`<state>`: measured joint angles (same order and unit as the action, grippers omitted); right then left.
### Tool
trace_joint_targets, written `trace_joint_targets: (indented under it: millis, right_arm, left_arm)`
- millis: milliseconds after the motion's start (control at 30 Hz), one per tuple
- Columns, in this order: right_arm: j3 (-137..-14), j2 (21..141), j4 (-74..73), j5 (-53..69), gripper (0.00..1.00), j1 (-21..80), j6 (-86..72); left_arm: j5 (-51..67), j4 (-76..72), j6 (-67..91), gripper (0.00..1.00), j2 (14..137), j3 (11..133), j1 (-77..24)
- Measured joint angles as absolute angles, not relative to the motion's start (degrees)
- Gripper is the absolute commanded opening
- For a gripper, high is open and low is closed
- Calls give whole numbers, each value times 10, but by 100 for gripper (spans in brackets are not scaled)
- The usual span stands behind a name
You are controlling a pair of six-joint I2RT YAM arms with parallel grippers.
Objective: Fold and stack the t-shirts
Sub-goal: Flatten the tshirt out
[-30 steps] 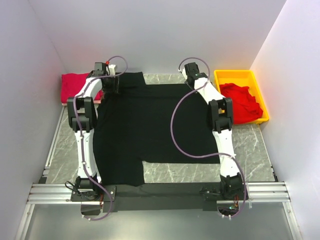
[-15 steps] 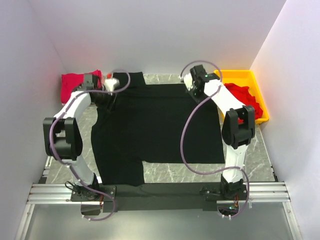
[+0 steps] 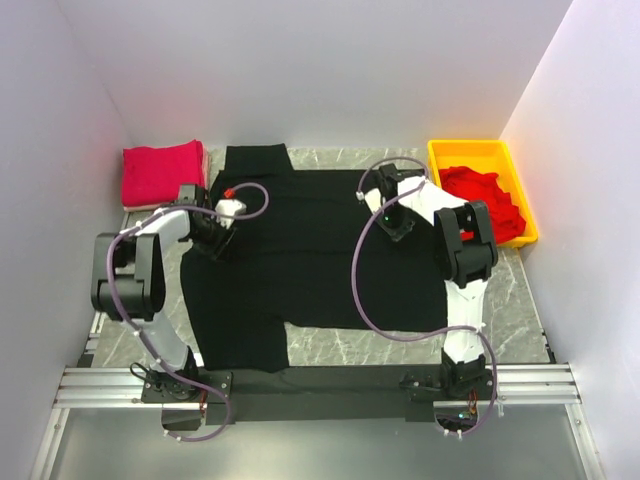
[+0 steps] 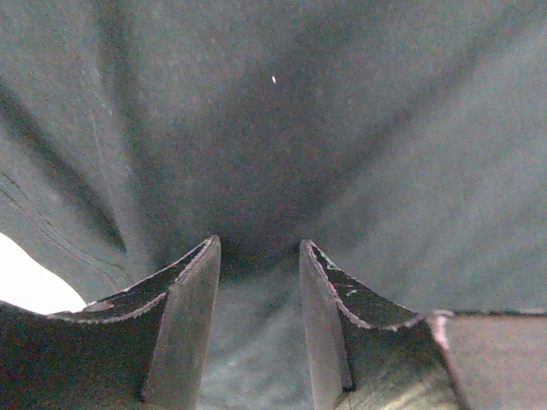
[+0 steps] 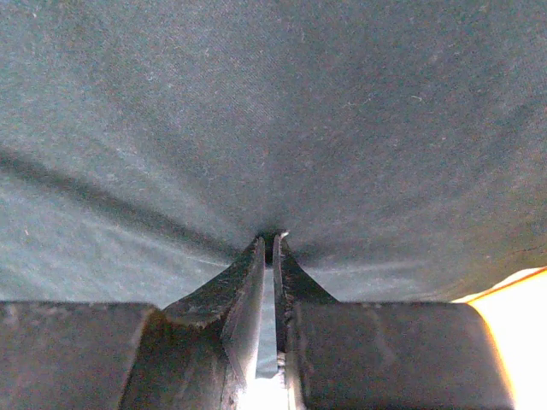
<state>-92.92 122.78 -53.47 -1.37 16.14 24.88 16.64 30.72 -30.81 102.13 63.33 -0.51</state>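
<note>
Bare tabletop strips flank the black t-shirt at left and right edges; folded red t-shirt and yellow tray block the far corners.

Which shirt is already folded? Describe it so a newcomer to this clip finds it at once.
Go to the far left corner of the marble-patterned table. There lies the folded red t-shirt, beside the spread black t-shirt. It is a neat flat rectangle, unlike the other red t-shirt, crumpled in the yellow tray at the far right.

Wrist frames crop black t-shirt edges; near hem lost against dark base rail.
</note>
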Motion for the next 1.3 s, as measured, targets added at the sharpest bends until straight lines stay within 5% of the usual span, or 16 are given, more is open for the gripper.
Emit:
trace_joint_targets:
  millis: [200, 400, 533, 867, 1300]
  right_arm:
    - [-849, 1179, -531, -15, 21, 161, 272]
    - [-837, 1166, -555, 0, 30, 160, 292]
    - [-945, 1177, -594, 18, 30, 131, 287]
    - [-1283, 1320, -524, -56, 31, 49, 187]
    - [-1262, 1405, -387, -161, 44, 54, 100]
  left_arm:
    - [170, 331, -352, 46, 946, 548, -20]
    - [200, 434, -363, 57, 929, 548, -24]
    - [244, 512, -335, 68, 980, 680, -9]
    - [277, 456, -216, 70, 1162, 1064, 3]
    - [251, 413, -170, 72, 1209, 1077, 18]
